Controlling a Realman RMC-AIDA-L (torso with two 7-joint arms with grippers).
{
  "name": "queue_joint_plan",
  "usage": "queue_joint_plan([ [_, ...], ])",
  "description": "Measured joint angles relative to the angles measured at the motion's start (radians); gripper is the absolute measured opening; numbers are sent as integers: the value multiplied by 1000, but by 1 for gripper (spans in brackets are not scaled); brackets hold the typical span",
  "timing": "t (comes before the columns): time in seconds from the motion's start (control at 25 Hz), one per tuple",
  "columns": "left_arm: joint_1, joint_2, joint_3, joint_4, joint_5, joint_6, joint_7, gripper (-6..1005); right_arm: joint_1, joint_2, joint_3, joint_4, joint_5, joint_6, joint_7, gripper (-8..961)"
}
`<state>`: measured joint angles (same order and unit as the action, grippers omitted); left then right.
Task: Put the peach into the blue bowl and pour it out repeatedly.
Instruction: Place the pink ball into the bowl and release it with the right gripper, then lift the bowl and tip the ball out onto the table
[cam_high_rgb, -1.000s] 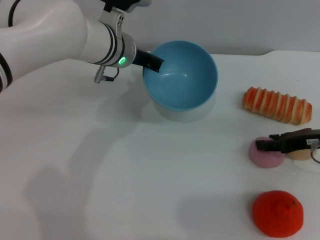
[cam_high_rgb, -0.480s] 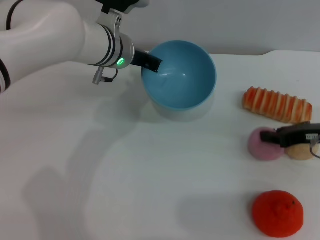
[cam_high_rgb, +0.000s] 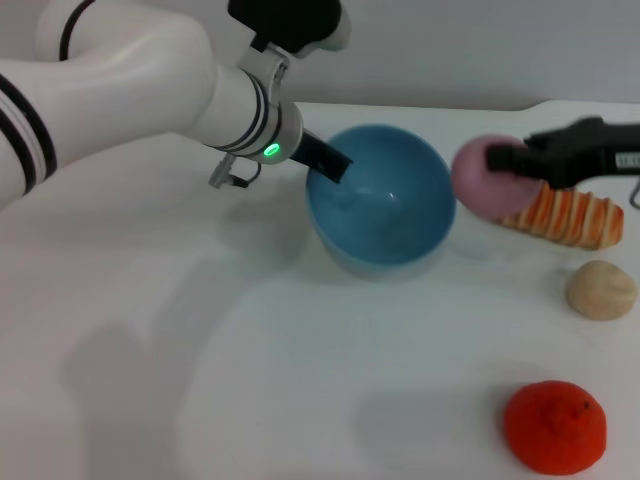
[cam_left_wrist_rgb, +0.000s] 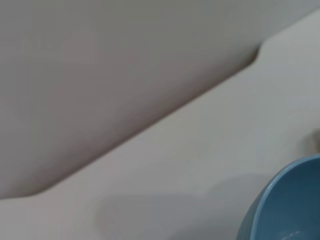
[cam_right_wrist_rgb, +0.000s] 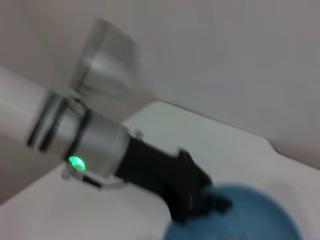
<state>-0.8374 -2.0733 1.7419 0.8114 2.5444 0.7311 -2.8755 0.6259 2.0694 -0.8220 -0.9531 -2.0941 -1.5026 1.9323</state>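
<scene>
We see the right gripper (cam_high_rgb: 500, 160) raised above the white tabletop (cam_high_rgb: 300, 340) at the far right, its black fingers closed on the small smooth pink-mauve ball-shaped peach (cam_high_rgb: 487, 178). The peach hangs in the air just right of the round light-blue plastic bowl (cam_high_rgb: 380, 208), close to its right rim and not yet over the opening (it also covers the left end of the striped bread lying behind it).

The left gripper (cam_high_rgb: 328, 160) holds the blue bowl at its far-left rim: one dark finger reaches down inside the wall, and we take the gripper to be clamped on the rim, though the outer finger is hidden from the head view. The right wrist view shows the same black left gripper (cam_right_wrist_rgb: 192, 192) meeting the bowl's edge (cam_right_wrist_rgb: 235, 220), a green light glowing on the wrist behind it. The left wrist view catches only a curve of the bowl (cam_left_wrist_rgb: 290, 200) and bare tabletop.

Around the peach, the orange-and-cream ridged bread-shaped toy (cam_high_rgb: 565, 215) lies at the far right, just beneath the right gripper. Nearer to us sits a beige round lump (cam_high_rgb: 601, 290), and nearer still, well apart, the orange-red bumpy fruit (cam_high_rgb: 555, 427). Nothing lies between the peach and the bowl's rim.
</scene>
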Motion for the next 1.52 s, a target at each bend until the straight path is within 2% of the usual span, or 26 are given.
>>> queue_joint_plan([
  [0.24,-16,1,1,19,-93,109,-1,-1,62,-1,-25,53,-6,30,32,49],
  [0.56,-9,1,48,33,-153,120,6,-2,71,5,-143,149,13,181,23,69],
  [0.72,-6,2,50,33,-157,120,6,-2,63,5,-164,159,16,199,21,278],
  [0.92,0,2,51,32,-161,118,7,-1,42,5,-160,164,41,208,-6,470],
  [0.96,3,3,52,32,-161,116,7,-1,30,4,-158,162,58,210,-19,508],
  [1.04,7,4,54,32,-160,104,12,-2,-7,2,-144,150,95,216,-50,508],
  [1.12,10,5,63,34,-150,74,29,-2,-93,-1,-78,132,162,226,-121,508],
  [1.16,10,5,63,34,-150,74,29,-2,-93,-1,-78,132,162,226,-121,508],
  [1.24,11,6,78,38,-121,36,37,-1,-158,-1,-7,146,214,217,-202,507],
  [1.32,6,4,94,50,-57,-15,38,-1,-246,-1,96,222,297,188,-328,507],
  [1.36,6,4,94,50,-57,-15,38,-1,-246,-1,96,222,297,188,-328,507],
  [1.52,-9,3,113,102,30,-53,40,-1,-342,-2,243,365,385,179,-487,507],
])
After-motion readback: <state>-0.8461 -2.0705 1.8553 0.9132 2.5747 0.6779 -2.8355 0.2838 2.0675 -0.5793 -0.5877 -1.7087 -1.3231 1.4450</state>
